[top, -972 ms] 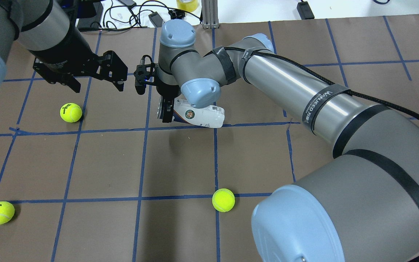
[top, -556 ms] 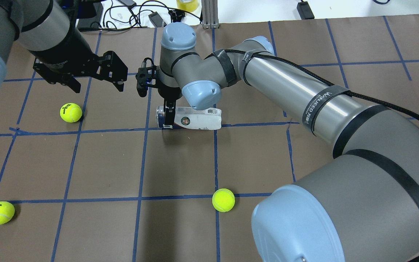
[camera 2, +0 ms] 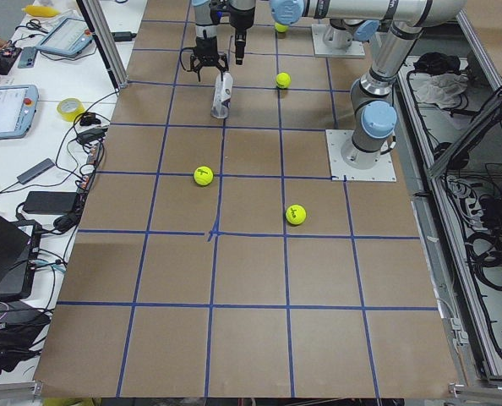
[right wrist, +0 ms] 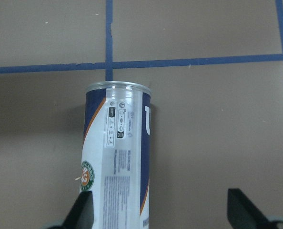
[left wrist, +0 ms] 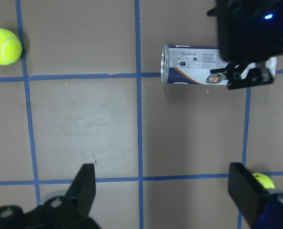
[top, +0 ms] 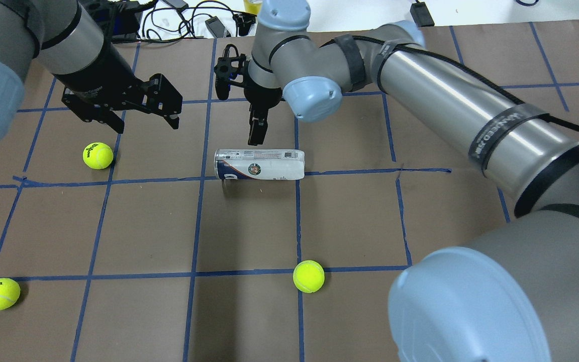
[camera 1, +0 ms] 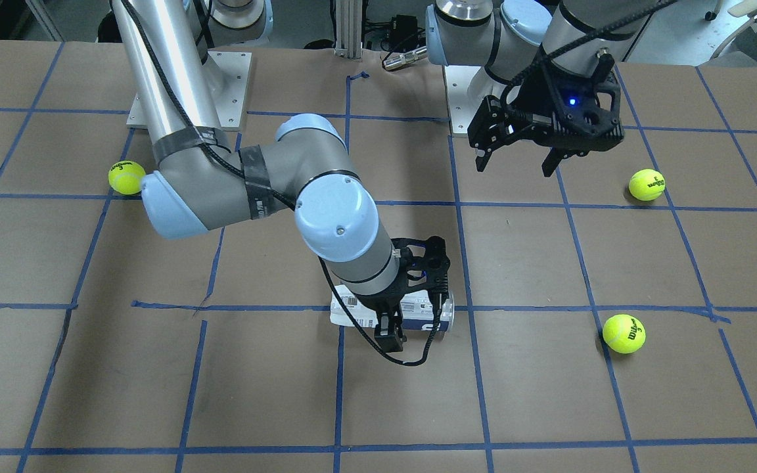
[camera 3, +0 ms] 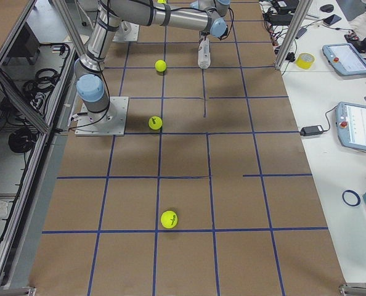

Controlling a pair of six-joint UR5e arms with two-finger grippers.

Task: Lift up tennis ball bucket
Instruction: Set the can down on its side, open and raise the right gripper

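A second ago your right end effector (top: 255, 137) was clamped on the slim clear-plastic tennis ball bucket with the white and navy label (top: 262, 164), near its metal-rimmed end, and the can was tipped off level. It has since let go and pulled up and back toward the operators' edge of the brown paper-covered desk (top: 143, 226).

The bucket now lies flat on its side out in the middle of the desk, well apart from every edge, with its rim toward the robot's left end. So it is not lifted at this moment. Either the lift is finished and the can is set back down, or you need a fresh grasp.

The right end effector's fingers are spread wide with nothing between them, hovering above the can without touching it.

Your left end effector (top: 146, 123) also hangs spread and empty, well apart from the can on the rim side.
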